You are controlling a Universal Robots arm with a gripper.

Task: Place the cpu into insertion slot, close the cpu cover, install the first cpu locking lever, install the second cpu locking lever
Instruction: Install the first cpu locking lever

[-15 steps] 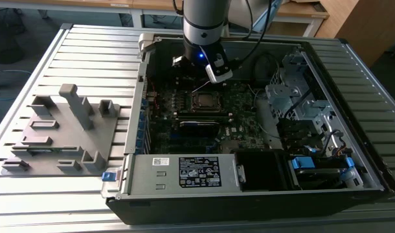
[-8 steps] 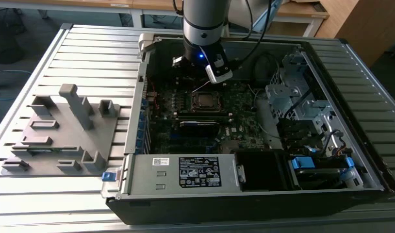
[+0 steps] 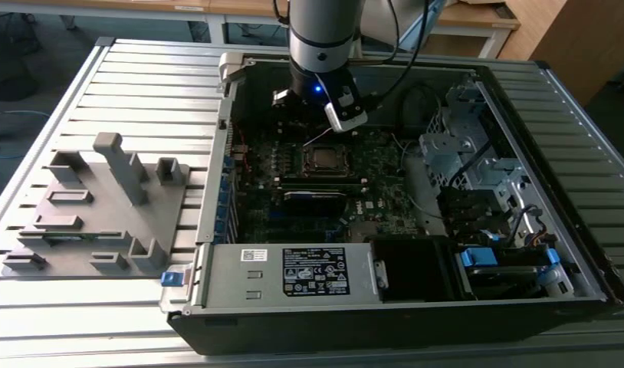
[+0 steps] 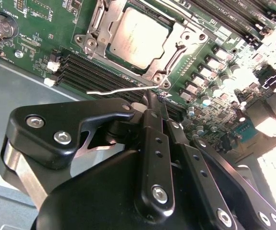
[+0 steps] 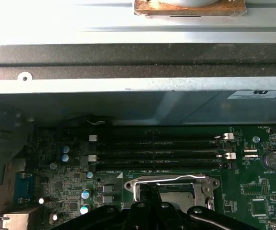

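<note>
cpu (image 4: 138,36): seated on motherboard (image 4: 32,28), cover (image 4: 176,45) down over it
lever (image 4: 114,89): free, sticking out sideways
end effector (image 4: 154,98): clenched, tips at lever
risk: thin lever could slip off tips and miss its hook

Silver-grey cpu (image 4: 138,36) framed by bright silver cpu cover (image 4: 178,45); green motherboard (image 4: 37,52); black gripper (image 4: 156,103). Exterior view: grey fixture (image 3: 97,215) at nine o'clock of black case (image 3: 394,330), on pale ribbed table (image 3: 138,77).
</note>
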